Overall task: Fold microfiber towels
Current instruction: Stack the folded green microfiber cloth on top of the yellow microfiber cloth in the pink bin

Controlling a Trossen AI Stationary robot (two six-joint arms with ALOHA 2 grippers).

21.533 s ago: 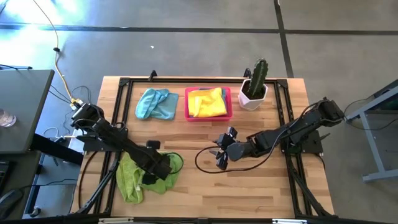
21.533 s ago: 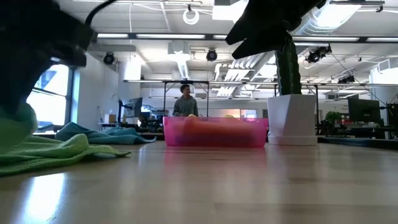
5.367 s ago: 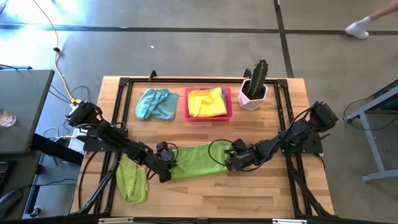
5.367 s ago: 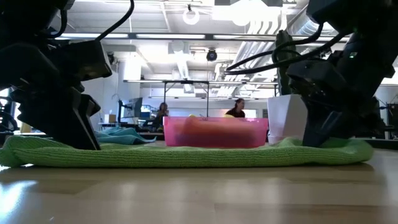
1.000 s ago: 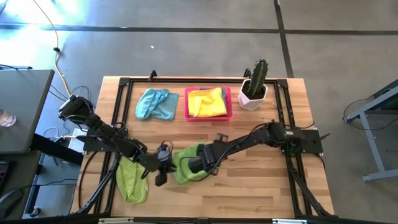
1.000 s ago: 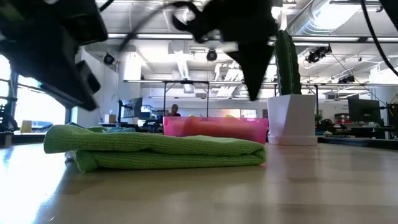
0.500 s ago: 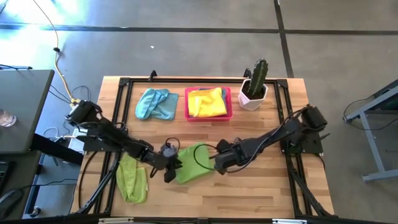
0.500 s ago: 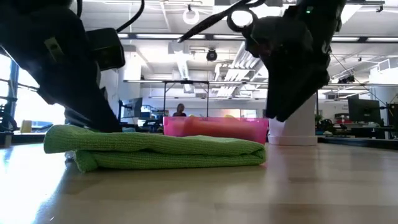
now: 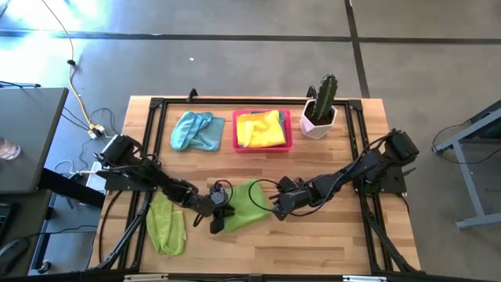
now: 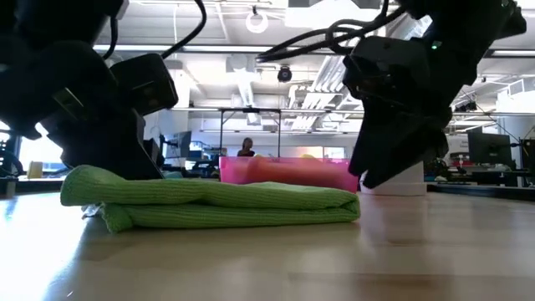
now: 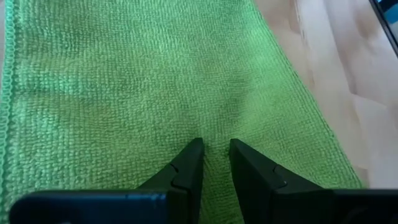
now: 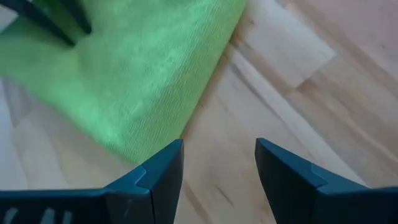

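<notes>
**Towel-folding station: contents at this moment**

On the wooden worktop (image 9: 329, 243), counted from the high view: four towels, one tray, one plant, two arms.

- Lime green towel, folded (image 9: 246, 205): near the worktop's middle, long axis running on a slant from front-left to back-right. The low view (image 10: 209, 205) shows it lying in stacked layers, the fold's rounded end toward that picture's left.
- Second lime green towel (image 9: 166, 223): at the front left, crumpled, long axis running front to back.
- Light blue towel (image 9: 196, 130): at the back left, loosely bunched, just beside the tray.
- Yellow towel (image 9: 261, 128): lying inside the pink tray (image 9: 236, 135) at the back centre.
- Potted cactus (image 9: 322, 106): white pot, back right, near the tray.
- Left gripper (image 9: 220, 211): at the folded towel's left edge. Its wrist view shows the jaws narrow, tips resting on the green pile (image 11: 143, 93) with only a slim gap, no cloth visibly pinched between them.
- Right gripper (image 9: 275, 204): just off the folded towel's right edge. Its wrist view shows the jaws wide and empty over bare wood, the towel's corner (image 12: 143, 68) ahead of them.

Only the low view shows the room behind, with a person (image 10: 247, 148) far off.
</notes>
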